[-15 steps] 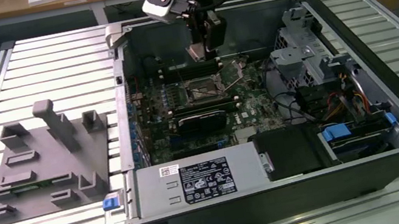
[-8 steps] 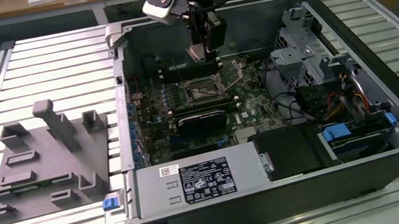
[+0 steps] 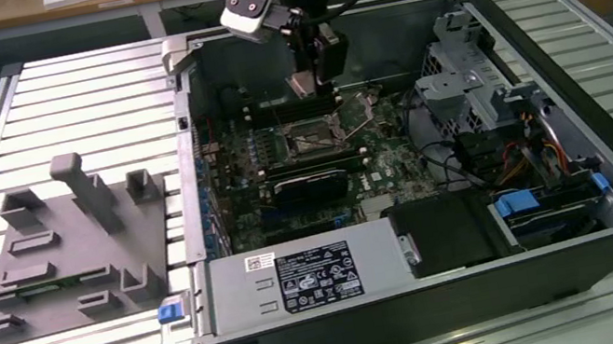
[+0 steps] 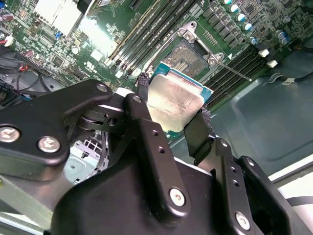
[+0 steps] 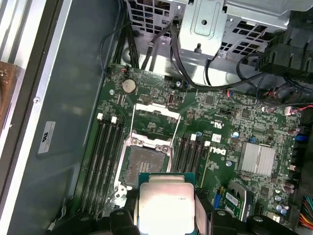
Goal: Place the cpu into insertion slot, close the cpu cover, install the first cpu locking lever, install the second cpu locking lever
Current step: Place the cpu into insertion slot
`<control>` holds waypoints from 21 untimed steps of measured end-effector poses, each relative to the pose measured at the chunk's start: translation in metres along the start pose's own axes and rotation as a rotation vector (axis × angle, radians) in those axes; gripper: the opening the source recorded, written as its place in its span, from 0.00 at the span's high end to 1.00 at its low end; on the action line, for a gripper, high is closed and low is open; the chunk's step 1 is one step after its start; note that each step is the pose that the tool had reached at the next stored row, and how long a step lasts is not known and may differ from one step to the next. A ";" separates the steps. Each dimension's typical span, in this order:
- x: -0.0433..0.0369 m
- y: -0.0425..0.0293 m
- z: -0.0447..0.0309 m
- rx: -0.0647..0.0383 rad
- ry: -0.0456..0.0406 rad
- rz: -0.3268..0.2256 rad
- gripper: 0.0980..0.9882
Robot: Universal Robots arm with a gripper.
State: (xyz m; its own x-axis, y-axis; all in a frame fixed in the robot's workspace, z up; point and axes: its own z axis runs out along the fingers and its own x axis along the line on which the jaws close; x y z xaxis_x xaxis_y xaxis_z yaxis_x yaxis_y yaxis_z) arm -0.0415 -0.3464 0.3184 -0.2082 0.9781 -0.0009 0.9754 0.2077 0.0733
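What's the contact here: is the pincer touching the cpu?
Touching. In the second wrist view, the pincer clamps the cpu, its black fingers pressed against two opposite edges.

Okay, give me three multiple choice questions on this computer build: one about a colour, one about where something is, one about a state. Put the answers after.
1. What colour is the circuit board around the insertion slot?
A. red
B. green
C. blue

2. Where is the cpu?
A. seated in the insertion slot
B. between the fingers of the gripper, clear of the slot
C. lying loose on the circuit board

3. The insertion slot is:
A. empty, its dark centre showing
B. filled by the cpu
C. hidden behind the gripper

Answers:
1 B: the board shows green on all sides of the slot.
2 B: both wrist views show the chip clamped between the black fingers.
3 A: in the first wrist view the slot's centre lies bare.
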 end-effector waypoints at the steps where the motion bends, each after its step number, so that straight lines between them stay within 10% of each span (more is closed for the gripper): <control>1: 0.0000 -0.0001 0.0013 0.000 0.0000 0.000 0.50; 21: 0.0050 0.0004 0.0161 -0.003 -0.0043 0.106 0.50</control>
State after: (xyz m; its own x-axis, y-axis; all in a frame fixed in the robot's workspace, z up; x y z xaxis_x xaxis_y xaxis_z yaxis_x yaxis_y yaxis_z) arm -0.0410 -0.3412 0.3024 -0.1032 0.9947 0.0027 0.9918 0.1027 0.0765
